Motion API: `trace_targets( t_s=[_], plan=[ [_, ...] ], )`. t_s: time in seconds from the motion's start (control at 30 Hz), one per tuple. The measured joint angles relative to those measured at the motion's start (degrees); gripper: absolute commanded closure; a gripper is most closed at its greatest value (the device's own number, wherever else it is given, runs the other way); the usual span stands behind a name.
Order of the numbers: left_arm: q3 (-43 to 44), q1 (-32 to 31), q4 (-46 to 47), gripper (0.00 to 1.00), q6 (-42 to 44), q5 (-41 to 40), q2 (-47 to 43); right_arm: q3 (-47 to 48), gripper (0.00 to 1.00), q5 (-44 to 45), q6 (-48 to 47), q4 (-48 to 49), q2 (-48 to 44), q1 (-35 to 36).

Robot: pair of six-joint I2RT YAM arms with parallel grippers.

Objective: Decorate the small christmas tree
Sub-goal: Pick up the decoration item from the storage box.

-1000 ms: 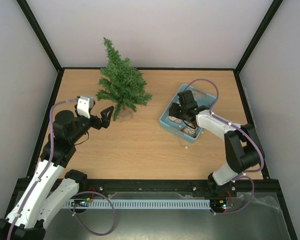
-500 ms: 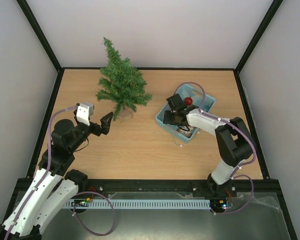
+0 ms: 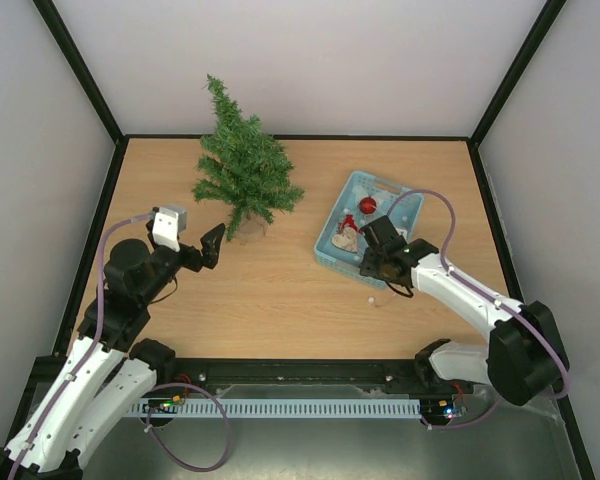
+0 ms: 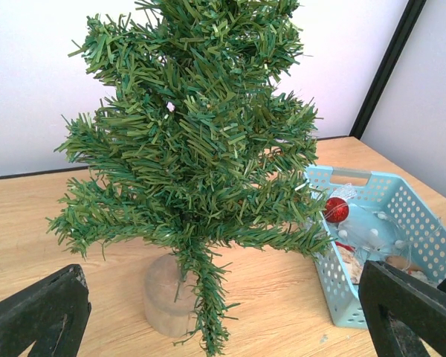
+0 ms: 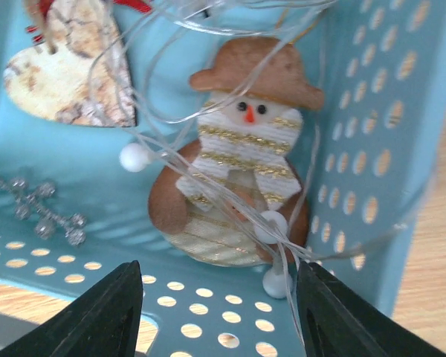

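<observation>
Two sets of fingers, both apart and holding nothing: the left fingers (image 4: 37,316) are spread wide just short of the small christmas tree (image 3: 245,175), and the right fingers (image 5: 108,316) are part-open at the near end of the light blue basket (image 3: 380,182), with a snowman ornament (image 5: 241,171) showing between them. One change: the right arm has drawn back from over the basket, uncovering a red bauble (image 3: 367,205), so by my reckoning no ornament is lifted yet. Tree: upright and undecorated at the far left of the table (image 3: 280,300), left of the basket and well apart from the right fingers.
</observation>
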Motion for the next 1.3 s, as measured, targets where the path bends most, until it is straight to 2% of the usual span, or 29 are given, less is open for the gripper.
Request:
trace_targets(
  t_s=[0.17,0.27,0.43,0.57,0.83,1.0,1.3],
  plan=[
    [0.0,-0.04,0.0,0.0,0.0,-0.04,-0.37,1.49,0.45,5.05,2.51,-3.17,-0.85,0.0],
    [0.0,-0.35,0.0,0.0,0.0,-0.07,-0.81,6.43,0.45,8.5,1.4,-2.91,-0.72,0.0],
    [-0.02,-0.92,-0.02,0.0,0.0,-0.37,-1.46,16.61,0.39,12.9,-10.21,2.19,3.76,0.0],
    [-0.02,-1.03,-0.02,0.0,0.0,-1.11,-1.9,22.34,0.37,17.88,-21.55,2.64,11.54,-0.02],
    [-0.04,-1.29,0.37,0.0,0.0,-1.09,-2.64,26.25,0.37,26.86,-40.52,-3.96,25.05,-1.73],
    [-0.13,-1.66,0.44,0.0,-0.02,-0.42,-3.04,25.79,0.3,27.82,-47.17,-7.26,25.94,-4.07],
    [-0.22,-3.98,0.48,0.0,-0.02,-0.24,-4.09,24.04,0.34,27.47,-53.77,-9.38,27.91,-5.22]
  ],
)
